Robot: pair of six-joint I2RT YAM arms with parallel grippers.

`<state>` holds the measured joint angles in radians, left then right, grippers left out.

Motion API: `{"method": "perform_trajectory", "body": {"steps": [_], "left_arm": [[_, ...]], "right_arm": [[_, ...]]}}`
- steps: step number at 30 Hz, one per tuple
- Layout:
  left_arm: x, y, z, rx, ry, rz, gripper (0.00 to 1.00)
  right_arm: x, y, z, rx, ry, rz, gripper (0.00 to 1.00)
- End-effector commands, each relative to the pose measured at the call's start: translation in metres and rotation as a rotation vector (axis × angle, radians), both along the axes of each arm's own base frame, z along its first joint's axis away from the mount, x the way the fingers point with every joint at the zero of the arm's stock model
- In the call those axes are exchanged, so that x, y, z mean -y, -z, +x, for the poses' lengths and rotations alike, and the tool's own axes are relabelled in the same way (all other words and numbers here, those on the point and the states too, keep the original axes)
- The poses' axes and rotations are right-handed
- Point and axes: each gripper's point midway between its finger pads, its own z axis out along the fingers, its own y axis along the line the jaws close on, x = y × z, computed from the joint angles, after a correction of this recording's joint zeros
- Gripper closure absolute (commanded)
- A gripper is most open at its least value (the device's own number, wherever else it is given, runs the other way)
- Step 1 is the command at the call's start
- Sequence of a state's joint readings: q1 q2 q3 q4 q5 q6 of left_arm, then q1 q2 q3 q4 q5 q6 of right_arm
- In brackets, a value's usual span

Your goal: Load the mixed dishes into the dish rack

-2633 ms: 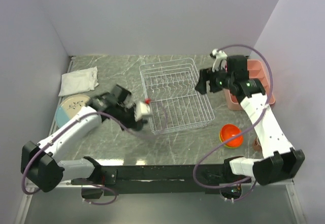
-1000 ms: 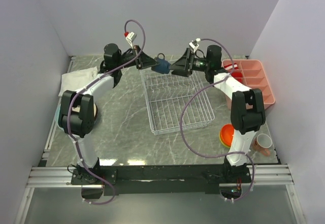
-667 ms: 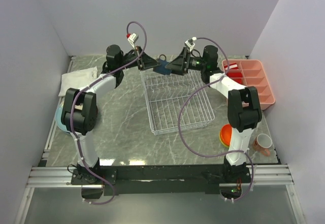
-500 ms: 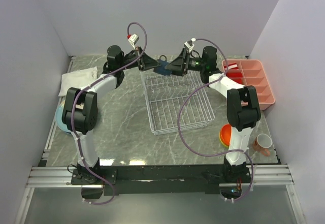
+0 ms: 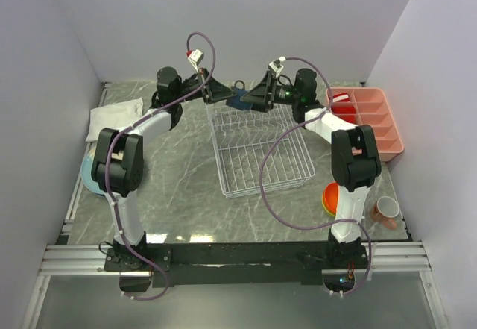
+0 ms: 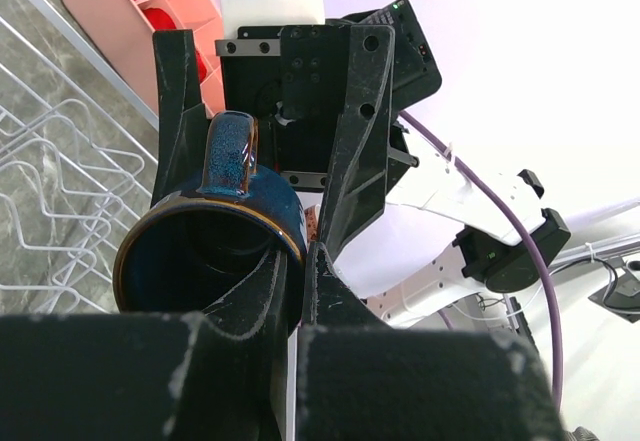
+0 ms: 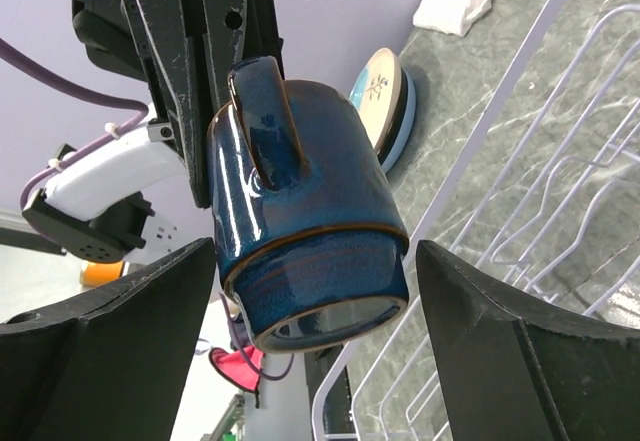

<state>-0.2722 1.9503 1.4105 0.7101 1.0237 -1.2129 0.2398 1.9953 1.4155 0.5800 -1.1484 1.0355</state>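
Observation:
The small dark blue mug [image 5: 237, 99] hangs in the air over the far edge of the white wire dish rack [image 5: 257, 146]. My left gripper [image 5: 225, 95] is shut on the mug's rim [image 6: 210, 251], one finger inside and one outside. My right gripper [image 5: 250, 99] is open, with its fingers [image 7: 520, 361] on either side of the mug's base [image 7: 300, 221] and not touching it. A cream-and-light-blue plate [image 5: 89, 174] lies at the left, partly behind my left arm. An orange bowl [image 5: 333, 197] sits in a yellow-green one at the front right.
A white folded cloth [image 5: 115, 117] lies at the back left. A pink compartment tray [image 5: 370, 120] stands at the right wall. A pinkish mug [image 5: 386, 211] sits at the front right corner. The rack's wires [image 7: 560, 211] run below the mug.
Both arms have swung from the table's sides to the back and met over the rack's far edge. In the last second the right gripper has edged closer round the mug.

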Motion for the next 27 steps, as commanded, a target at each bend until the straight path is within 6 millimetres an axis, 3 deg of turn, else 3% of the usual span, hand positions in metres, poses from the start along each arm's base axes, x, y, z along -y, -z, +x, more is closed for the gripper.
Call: {"method": "perform_trajectory", "body": {"steps": [1,4,10,16,17,18,20,21,23,27], "left_arm": [[0.003,-0.025,-0.004,0.099,0.023,-0.040,0.99],[0.003,-0.024,-0.005,0.101,0.028,-0.041,0.99],[0.003,-0.019,-0.003,0.080,0.027,-0.043,0.99],[0.004,-0.010,0.005,0.054,0.007,-0.026,0.99],[0.004,-0.007,0.006,0.036,0.001,-0.016,0.93],[0.004,-0.005,0.011,0.040,-0.019,-0.004,0.82],[0.000,-0.004,0.020,0.042,-0.064,0.029,0.51],[-0.004,0.007,0.029,0.027,-0.108,0.073,0.41],[-0.019,0.008,0.038,0.042,-0.169,0.111,0.34],[-0.060,0.020,0.061,0.065,-0.333,0.206,0.33]], "right_arm": [[-0.006,-0.022,0.006,0.086,0.004,0.031,0.11],[-0.008,-0.025,0.008,0.090,0.002,0.038,0.10],[-0.009,-0.027,0.009,0.096,-0.008,0.040,0.20],[-0.008,-0.023,0.000,0.107,-0.029,0.019,0.48],[-0.007,-0.022,0.000,0.110,-0.024,0.009,0.49],[-0.007,-0.022,0.001,0.115,-0.012,-0.003,0.50],[-0.004,-0.019,0.004,0.142,0.005,-0.066,0.54],[-0.002,-0.018,0.007,0.154,0.014,-0.104,0.55],[0.005,-0.017,0.015,0.227,0.057,-0.234,0.58],[0.019,-0.023,0.034,0.323,0.136,-0.387,0.57]]}}
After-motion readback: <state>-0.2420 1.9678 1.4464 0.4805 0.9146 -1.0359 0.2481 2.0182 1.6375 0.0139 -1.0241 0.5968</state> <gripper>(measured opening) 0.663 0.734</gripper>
